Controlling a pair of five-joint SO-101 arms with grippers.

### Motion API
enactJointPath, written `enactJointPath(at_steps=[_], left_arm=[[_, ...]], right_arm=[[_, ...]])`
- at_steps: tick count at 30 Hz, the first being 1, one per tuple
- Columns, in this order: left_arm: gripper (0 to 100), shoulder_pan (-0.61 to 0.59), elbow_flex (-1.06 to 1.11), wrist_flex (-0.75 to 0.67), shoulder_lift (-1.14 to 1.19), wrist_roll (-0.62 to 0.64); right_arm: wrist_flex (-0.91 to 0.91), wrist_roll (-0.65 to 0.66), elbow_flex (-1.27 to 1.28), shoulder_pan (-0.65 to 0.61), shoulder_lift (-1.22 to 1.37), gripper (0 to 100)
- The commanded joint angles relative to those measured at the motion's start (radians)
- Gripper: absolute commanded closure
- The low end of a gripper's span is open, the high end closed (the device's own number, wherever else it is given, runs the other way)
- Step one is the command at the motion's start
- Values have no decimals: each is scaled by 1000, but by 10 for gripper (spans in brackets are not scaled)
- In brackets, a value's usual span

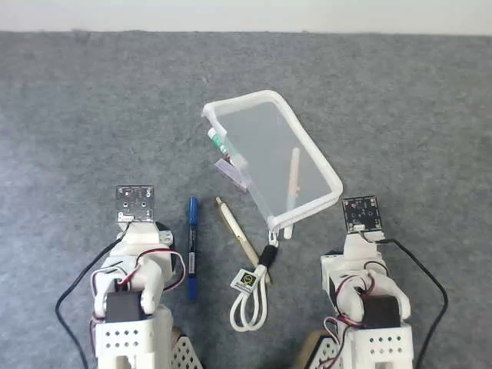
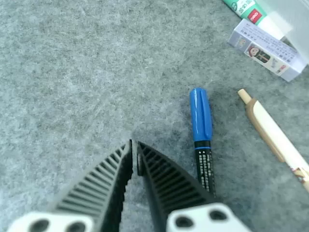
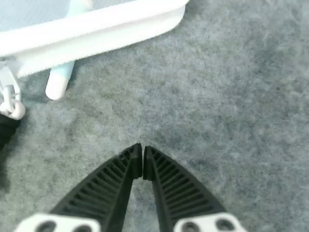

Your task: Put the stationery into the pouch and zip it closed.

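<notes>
Four loose pieces of stationery lie outside the translucent pouch [image 1: 265, 131] or only at its edge, so by my reading the task has barely begun. The blue marker [image 1: 192, 246] and the beige pen [image 1: 237, 231] lie side by side on the grey cloth [image 1: 384, 92] between the two arms, well short of the pouch. The small eraser box [image 1: 233, 174] lies just beside the pouch's near edge. The green-and-white glue stick [image 1: 225, 148] is at that same edge, and I cannot tell whether any of it is inside.

A pale stick [image 1: 292, 181] shows through the pouch wall, and its end pokes out past the white zip band near the zip pull [image 1: 274, 228]. Whether it is in the pouch or under it is not clear. A white cord loop [image 1: 250, 307] trails from the pull toward the arms. How far the zip stands open I cannot tell.

Neither arm is working on anything. The left gripper [image 2: 134, 145] has its jaws together on nothing, above the cloth just beside the marker's cap. The right gripper [image 3: 143, 147] is likewise pressed together and empty — near the pouch's corner but touching nothing.

Left to do, as I judge it — get the marker, pen, eraser and probably the glue stick in, push the stick home, then run the zip.
</notes>
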Motion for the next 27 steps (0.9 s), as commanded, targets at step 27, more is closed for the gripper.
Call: enactJointPath(at_steps=[27], left_arm=[[985,87,-16,8,-12,-14]], right_arm=[[7,15,21,10,-15,991]])
